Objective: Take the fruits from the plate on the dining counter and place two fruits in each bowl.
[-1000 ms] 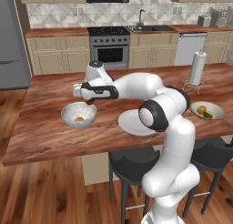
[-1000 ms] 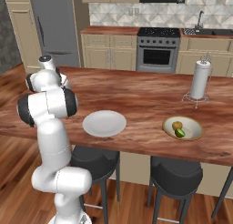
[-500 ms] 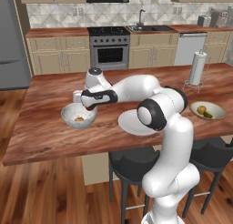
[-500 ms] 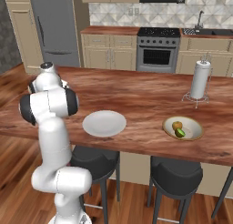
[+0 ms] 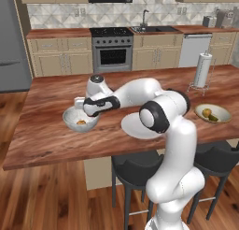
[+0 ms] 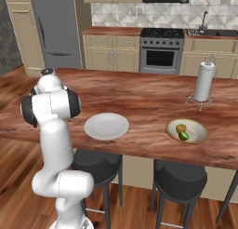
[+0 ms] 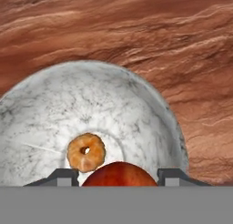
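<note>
Hand view: round speckled bowl (image 7: pixel 132 109)

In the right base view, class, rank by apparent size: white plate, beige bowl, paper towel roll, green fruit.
1. White plate, widest.
2. and 3. Beige bowl and paper towel roll: similar extent, and the roll stands farther back, so unranked.
4. Green fruit, clearly smallest, lying in the bowl.
</note>
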Robot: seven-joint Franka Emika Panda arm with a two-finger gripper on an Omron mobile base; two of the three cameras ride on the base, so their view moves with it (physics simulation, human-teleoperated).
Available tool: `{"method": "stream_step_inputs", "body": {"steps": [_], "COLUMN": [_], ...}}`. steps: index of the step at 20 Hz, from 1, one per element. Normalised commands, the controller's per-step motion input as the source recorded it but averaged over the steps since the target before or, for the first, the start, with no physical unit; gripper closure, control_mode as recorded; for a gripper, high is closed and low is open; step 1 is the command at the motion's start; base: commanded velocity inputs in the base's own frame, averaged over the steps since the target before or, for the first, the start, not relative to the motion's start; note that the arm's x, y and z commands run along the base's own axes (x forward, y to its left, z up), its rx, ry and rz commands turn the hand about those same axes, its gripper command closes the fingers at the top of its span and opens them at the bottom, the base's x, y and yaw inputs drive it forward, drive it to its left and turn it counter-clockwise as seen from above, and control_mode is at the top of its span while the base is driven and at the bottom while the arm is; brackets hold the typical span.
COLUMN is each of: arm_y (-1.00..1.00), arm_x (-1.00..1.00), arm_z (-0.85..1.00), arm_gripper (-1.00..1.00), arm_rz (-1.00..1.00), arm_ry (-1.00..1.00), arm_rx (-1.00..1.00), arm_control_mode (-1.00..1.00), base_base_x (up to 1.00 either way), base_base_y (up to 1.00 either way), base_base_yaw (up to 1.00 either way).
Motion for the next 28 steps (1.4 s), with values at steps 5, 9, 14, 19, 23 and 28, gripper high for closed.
{"method": "stream_step_inputs", "body": {"steps": [5, 9, 14, 19, 23, 28], "arm_y": [0.3, 0.13, -0.13, -0.94, -1.0, -1.0], "arm_x": [0.29, 0.29, 0.09, -0.35, -0.43, -0.58], "arm_z": [0.0, 0.0, 0.0, 0.1, 0.09, 0.09], "arm_gripper": [-1.0, -1.0, -1.0, -1.0, -1.0, -1.0], "arm_rz": [0.0, 0.0, -0.01, -0.01, 0.0, 0.0], "arm_ry": [-0.01, 0.0, 0.0, 0.0, 0.0, 0.0], "arm_rx": [0.0, 0.0, 0.0, 0.02, 0.04, 0.05], "arm_control_mode": [-1.0, -1.0, -1.0, -1.0, -1.0, -1.0], "base_base_x": [0.0, 0.0, 0.0, 0.0, 0.0, 0.0], "base_base_y": [0.0, 0.0, 0.0, 0.0, 0.0, 0.0], "base_base_yaw": [0.0, 0.0, 0.0, 0.0, 0.0, 0.0]}}
